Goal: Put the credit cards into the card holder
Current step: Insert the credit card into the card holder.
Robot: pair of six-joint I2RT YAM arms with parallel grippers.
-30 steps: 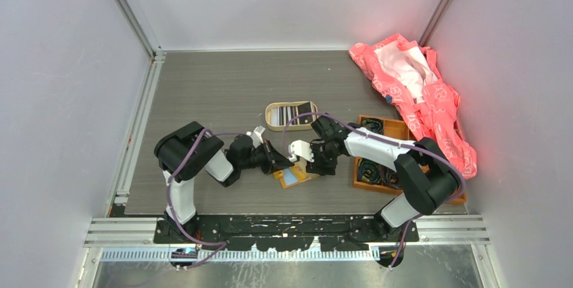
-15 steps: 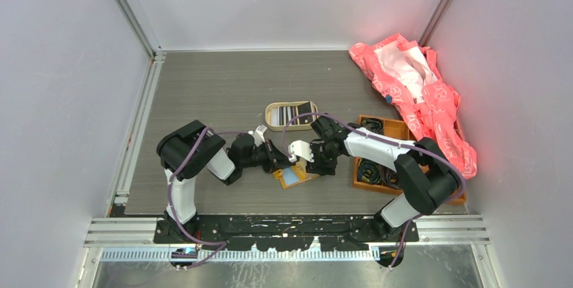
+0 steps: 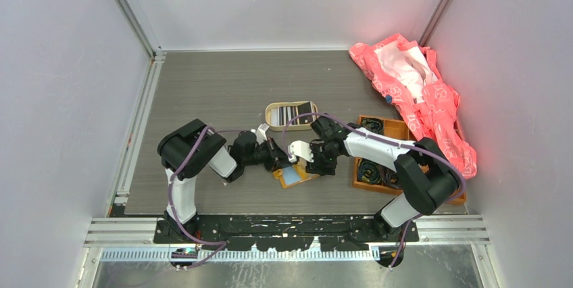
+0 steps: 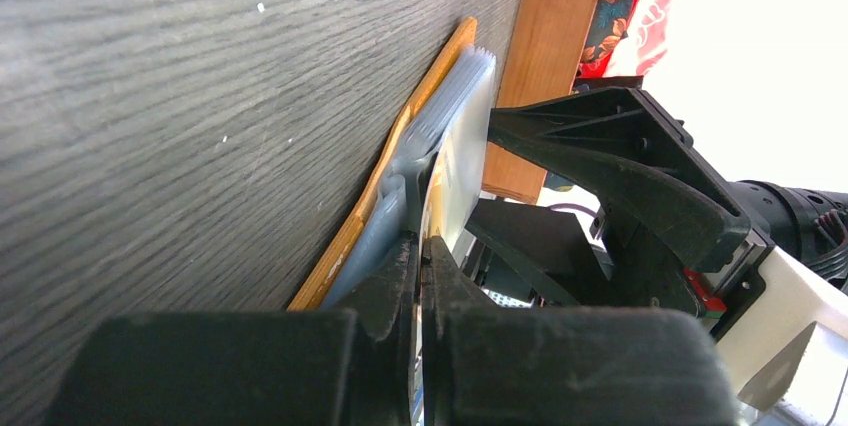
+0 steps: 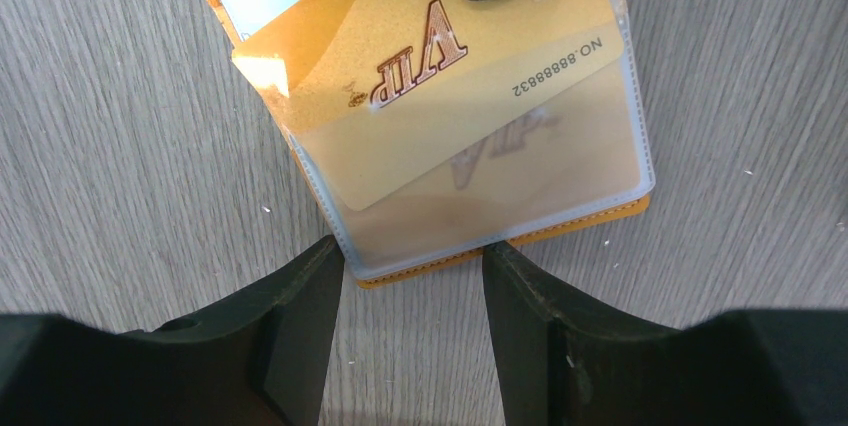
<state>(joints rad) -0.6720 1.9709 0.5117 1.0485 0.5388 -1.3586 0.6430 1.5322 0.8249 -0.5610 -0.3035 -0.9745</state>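
My left gripper is pinching shut on the gold card, printed "VIP" and "NO.8888832", halfway into the card holder. My right gripper is hanging half open, empty, straddling its edge. It's lying near-centre on the grey wood-grain table, with pale walls around.

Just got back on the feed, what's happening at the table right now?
The left gripper is shut on a gold VIP card, which sits tilted and only partway inside the clear sleeve of the orange card holder, lying open on the table. The right gripper is open, its fingers either side of the holder's edge, holding nothing. The card is not yet fully in.
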